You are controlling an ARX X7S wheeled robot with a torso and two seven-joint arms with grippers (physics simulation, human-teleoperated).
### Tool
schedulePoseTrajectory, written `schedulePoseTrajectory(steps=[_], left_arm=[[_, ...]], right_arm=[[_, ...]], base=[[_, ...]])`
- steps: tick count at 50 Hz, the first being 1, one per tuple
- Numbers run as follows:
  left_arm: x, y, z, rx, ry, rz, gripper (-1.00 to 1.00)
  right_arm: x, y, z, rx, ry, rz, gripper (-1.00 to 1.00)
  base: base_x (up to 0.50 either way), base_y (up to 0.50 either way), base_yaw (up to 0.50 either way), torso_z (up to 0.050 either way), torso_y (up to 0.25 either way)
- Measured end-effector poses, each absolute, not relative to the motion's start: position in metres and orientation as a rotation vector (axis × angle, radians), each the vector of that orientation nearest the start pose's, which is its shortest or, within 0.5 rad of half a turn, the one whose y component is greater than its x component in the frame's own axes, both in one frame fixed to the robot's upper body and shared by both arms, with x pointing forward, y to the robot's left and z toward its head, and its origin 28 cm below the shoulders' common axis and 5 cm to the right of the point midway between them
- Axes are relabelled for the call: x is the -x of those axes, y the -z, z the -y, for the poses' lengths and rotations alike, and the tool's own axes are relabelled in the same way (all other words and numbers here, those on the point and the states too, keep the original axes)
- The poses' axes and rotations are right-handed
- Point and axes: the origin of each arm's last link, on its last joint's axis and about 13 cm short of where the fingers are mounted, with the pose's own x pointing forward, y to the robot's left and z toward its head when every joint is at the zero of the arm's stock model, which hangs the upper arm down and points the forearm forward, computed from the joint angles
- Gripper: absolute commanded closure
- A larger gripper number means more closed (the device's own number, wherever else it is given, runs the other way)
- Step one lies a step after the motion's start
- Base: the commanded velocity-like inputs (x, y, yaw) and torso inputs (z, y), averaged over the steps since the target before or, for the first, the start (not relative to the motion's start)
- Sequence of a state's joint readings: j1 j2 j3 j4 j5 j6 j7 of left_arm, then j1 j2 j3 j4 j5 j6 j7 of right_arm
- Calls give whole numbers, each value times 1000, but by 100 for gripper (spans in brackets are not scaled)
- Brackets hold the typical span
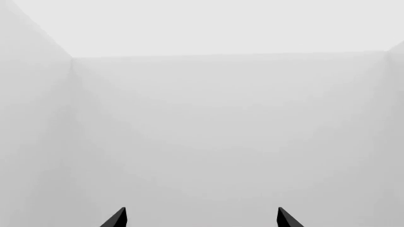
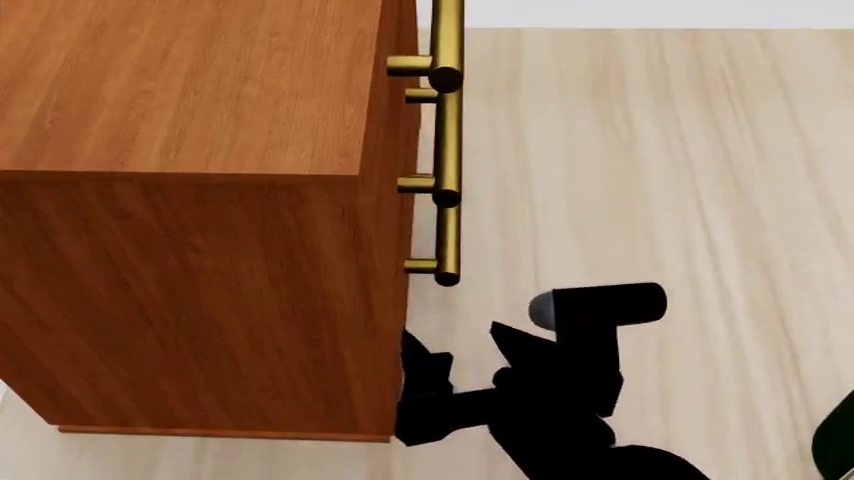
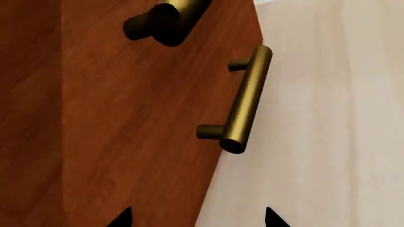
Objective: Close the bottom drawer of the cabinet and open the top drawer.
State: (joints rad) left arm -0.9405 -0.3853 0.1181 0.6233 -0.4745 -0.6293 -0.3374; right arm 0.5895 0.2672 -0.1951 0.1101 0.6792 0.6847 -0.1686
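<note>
The reddish-brown cabinet (image 2: 200, 250) fills the left of the head view, seen from above, with its drawer fronts facing right. Three brass bar handles line up along that front: the top drawer's handle (image 2: 447, 30), the middle one (image 2: 447, 150) and the bottom drawer's handle (image 2: 449, 245). No drawer shows as pulled out. My right gripper (image 2: 461, 350) is open, low beside the cabinet's near front corner, holding nothing. In the right wrist view my right gripper (image 3: 197, 218) faces the cabinet front (image 3: 145, 142) and a brass handle (image 3: 247, 99). My left gripper (image 1: 202, 218) is open before blank pale walls.
Pale wood floor (image 2: 667, 170) spreads to the right of the cabinet. A second brass handle (image 3: 165, 19) shows dark and close in the right wrist view. A dark shape (image 2: 838, 440) sits at the head view's lower right edge.
</note>
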Motion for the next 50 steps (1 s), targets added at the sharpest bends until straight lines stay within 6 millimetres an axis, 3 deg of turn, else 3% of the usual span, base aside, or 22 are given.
schedulePoseTrajectory(steps=[25, 50], left_arm=[[-253, -325, -222, -26, 49, 845, -100], [-252, -328, -220, -26, 58, 852, -100]], right_arm=[[-266, -130, 130, -289, -447, -143, -100], [-250, -155, 133, -445, -345, -8, -100]], base=[[0, 0, 0, 0, 0], [0, 0, 0, 0, 0]])
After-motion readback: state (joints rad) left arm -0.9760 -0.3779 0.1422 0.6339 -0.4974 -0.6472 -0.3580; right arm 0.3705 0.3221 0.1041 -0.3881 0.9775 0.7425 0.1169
